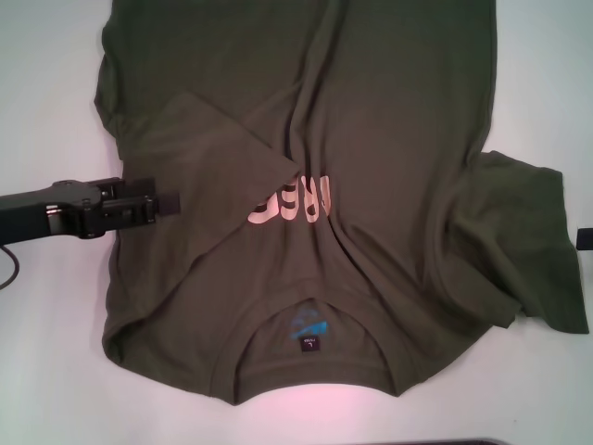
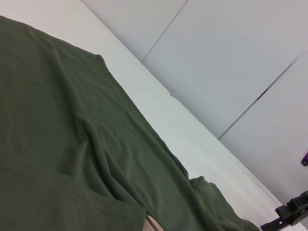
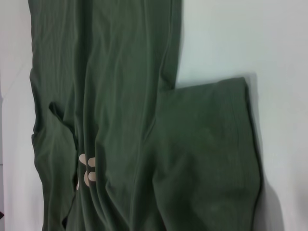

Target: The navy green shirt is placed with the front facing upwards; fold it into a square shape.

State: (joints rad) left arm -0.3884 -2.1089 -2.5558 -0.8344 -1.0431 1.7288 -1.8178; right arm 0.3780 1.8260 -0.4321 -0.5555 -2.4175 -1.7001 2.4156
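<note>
- Navy green shirt (image 1: 389, 111) spread front side up on white worktop (image 1: 46, 389); soft matte knit, dark olive, creased in long ridges running from collar toward hem.
- Long axis running away from the robot: collar (image 1: 315, 366) at near edge, hem out of view beyond far edge of head view.
- Left-side sleeve (image 1: 208, 139) folded inward over chest, forming a flat triangular flap with its point beside the lettering.
- Right-side sleeve (image 1: 533, 241) spread outward on worktop, rumpled, edges wavy; broad and flat in right wrist view (image 3: 207, 159).
- Pale pink chest lettering (image 1: 289, 202) upside down from head view, partly hidden under folds; not legible. Fragments visible in right wrist view (image 3: 87, 171).
- Blue neck label (image 1: 309, 324) inside collar, with small black size tag (image 1: 310, 343) just below; print too small to read.
- Left gripper (image 1: 167, 204), black, reaching in from left side above shirt edge near folded sleeve; fingers drawn close together, nothing seen between them.
- Right gripper (image 1: 583, 239) only a dark sliver at right frame edge, beside spread sleeve; finger state cannot be told.
- Left wrist view: shirt fabric (image 2: 62, 144) lying rippled across pale worktop (image 2: 159, 110), grey wall panels (image 2: 231, 57) behind.
</note>
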